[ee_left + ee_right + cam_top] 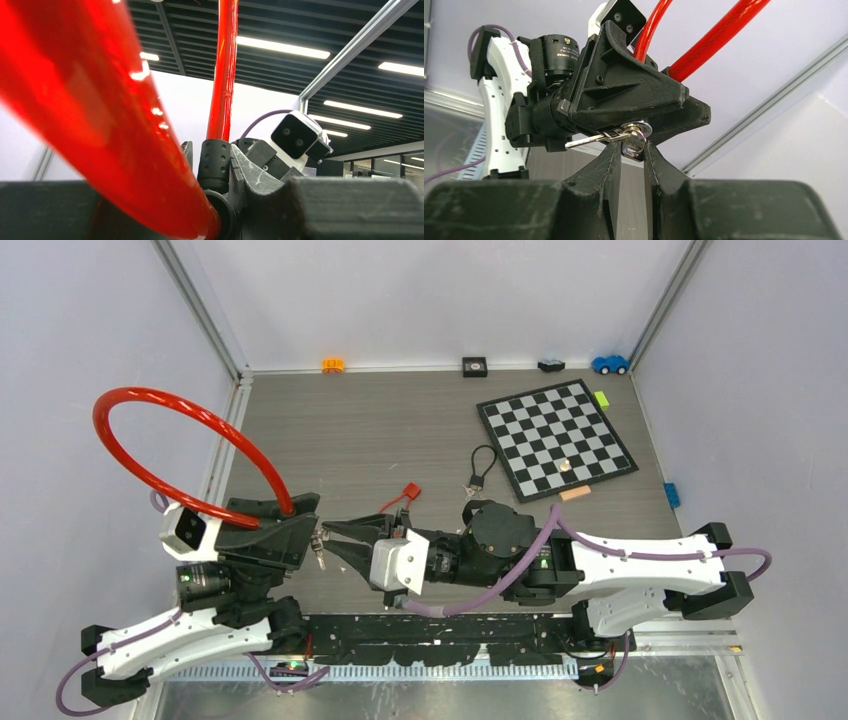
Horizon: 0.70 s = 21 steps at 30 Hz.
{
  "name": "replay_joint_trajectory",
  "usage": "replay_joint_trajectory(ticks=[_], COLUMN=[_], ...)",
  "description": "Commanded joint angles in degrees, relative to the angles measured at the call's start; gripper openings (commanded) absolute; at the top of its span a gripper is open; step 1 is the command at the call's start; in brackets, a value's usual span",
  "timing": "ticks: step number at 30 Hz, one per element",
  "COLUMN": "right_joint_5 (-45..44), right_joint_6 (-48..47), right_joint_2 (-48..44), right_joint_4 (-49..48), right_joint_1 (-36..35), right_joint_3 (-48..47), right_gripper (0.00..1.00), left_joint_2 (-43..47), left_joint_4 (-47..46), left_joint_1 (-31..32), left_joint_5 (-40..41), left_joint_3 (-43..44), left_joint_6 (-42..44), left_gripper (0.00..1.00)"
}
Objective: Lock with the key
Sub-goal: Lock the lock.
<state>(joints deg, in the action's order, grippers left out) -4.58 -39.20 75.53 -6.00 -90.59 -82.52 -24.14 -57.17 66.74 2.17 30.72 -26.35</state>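
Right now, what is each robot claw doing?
Left gripper: jaws closed on the red looped cable lock.
Right gripper: jaws closed on the silver metal key.

The grey table [350, 430] carried a checkerboard [556, 438] at its far right. A black cord loop [483, 465] and a red tag [409, 493] lay near the middle. An orange toy [333, 365], a black box [475, 366] and a blue car [610, 364] stood along the far edge.

The red cable lock [150, 393] curves in a loop, raised above the surface's left edge. A silver key [633, 145] sits at its black head, with a second key alongside it.
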Motion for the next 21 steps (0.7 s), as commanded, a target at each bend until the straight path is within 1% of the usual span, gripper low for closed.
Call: replay_joint_trajectory(ticks=[1, 6, 10, 13, 16, 18, 21], right_joint_5=[0.0, -2.7, -2.9, -1.8, 1.3, 2.7, 3.6], right_joint_6=[9.9, 18.3, 25.0, 31.2, 38.4, 40.4, 38.7], right_joint_2=[0.2, 1.0, 1.3, 1.7, 1.8, 1.7, 1.2], right_joint_4=[1.7, 1.8, 2.9, 4.9, 5.6, 5.6, 5.0], right_joint_1=[-0.9, -0.8, 0.3, 2.1, 4.3, 5.2, 5.2], right_joint_3=[-3.1, -4.9, -6.6, -8.3, -9.3, -9.3, -8.2], right_gripper=[0.01, 0.01, 0.01, 0.01, 0.01, 0.01, 0.01], left_joint_2=[0.4, 0.3, 0.2, 0.4, 0.3, 0.3, 0.3], left_joint_4=[-3.7, -3.7, -3.7, -3.6, -3.5, -3.5, -3.5], left_joint_1=[-0.2, -0.2, -0.2, -0.2, -0.2, -0.2, -0.2], left_joint_5=[2.1, 2.1, 2.0, 2.0, 2.0, 2.0, 2.1], left_joint_3=[1.2, 1.3, 1.4, 1.5, 1.5, 1.5, 1.5], left_joint_6=[1.0, 0.9, 1.0, 1.0, 1.1, 1.1, 1.2], left_gripper=[0.00, 0.00, 0.00, 0.00, 0.00, 0.00, 0.00])
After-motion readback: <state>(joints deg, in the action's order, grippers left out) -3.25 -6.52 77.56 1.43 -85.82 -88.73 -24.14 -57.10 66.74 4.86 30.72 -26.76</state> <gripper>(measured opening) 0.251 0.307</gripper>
